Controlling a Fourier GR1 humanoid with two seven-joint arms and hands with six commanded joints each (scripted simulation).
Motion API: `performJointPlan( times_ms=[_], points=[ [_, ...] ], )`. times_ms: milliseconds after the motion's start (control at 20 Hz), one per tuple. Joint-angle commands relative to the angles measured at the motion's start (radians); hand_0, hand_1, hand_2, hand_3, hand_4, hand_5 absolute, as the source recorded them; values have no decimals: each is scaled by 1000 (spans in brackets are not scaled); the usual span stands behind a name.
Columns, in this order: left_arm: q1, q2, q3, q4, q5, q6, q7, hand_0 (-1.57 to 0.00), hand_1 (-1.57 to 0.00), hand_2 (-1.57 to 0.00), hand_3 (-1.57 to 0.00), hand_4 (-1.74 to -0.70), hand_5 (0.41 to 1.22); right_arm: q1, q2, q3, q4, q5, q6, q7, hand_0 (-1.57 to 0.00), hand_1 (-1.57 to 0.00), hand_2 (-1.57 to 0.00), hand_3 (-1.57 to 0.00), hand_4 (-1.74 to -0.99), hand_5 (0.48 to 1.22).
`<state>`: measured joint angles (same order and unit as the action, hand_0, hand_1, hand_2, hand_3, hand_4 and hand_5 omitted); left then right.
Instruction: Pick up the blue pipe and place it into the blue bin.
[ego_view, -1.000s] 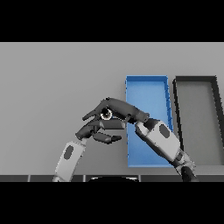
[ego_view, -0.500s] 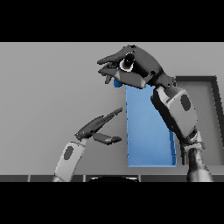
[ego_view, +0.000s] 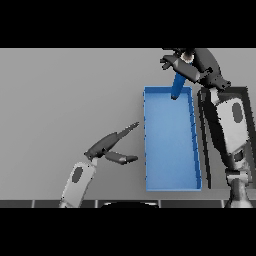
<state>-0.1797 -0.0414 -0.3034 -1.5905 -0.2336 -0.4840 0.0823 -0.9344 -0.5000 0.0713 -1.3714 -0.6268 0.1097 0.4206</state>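
Note:
My right hand (ego_view: 192, 66) is raised over the far end of the blue bin (ego_view: 149, 145), fingers curled round the top of the blue pipe (ego_view: 177, 86). The pipe hangs down from the hand, its lower end just above the bin's far edge. The bin is a long blue tray running front to back, right of the table's middle. My left hand (ego_view: 107, 146) is low at the front left of the bin, fingers straight and thumb spread, holding nothing.
A dark grey bin (ego_view: 246, 92) stands right beside the blue one, mostly hidden behind my right arm (ego_view: 231, 130). The grey table (ego_view: 65, 100) stretches to the left.
My right hand has carried the pipe up and to the right, from the table left of the bin to above the bin's far end. The left hand has stayed low and open.

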Motion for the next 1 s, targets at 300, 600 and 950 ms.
performJointPlan(
  times_ms=[300, 600, 950],
  points=[
    [19, -1, -2, -18, 20, -11, 11, 1, 1, 1, 1, -879, 425, 283, -46, 43, -141, 11, -102, 84, -1571, -1571, -1571, -1571, -1741, 1221],
    [37, -4, -18, -32, 9, -7, 11, 1, 1, 1, 1, -888, 422, 422, -75, 122, -201, 72, -271, 189, -1571, -1571, -1571, -1521, -1741, 1221],
    [29, -6, -20, -35, 4, -3, 24, 1, 1, 1, 1, -881, 422, 382, -261, 457, -78, -61, -480, 189, -1172, -1069, -1071, -630, -1592, 1221]
  ],
)
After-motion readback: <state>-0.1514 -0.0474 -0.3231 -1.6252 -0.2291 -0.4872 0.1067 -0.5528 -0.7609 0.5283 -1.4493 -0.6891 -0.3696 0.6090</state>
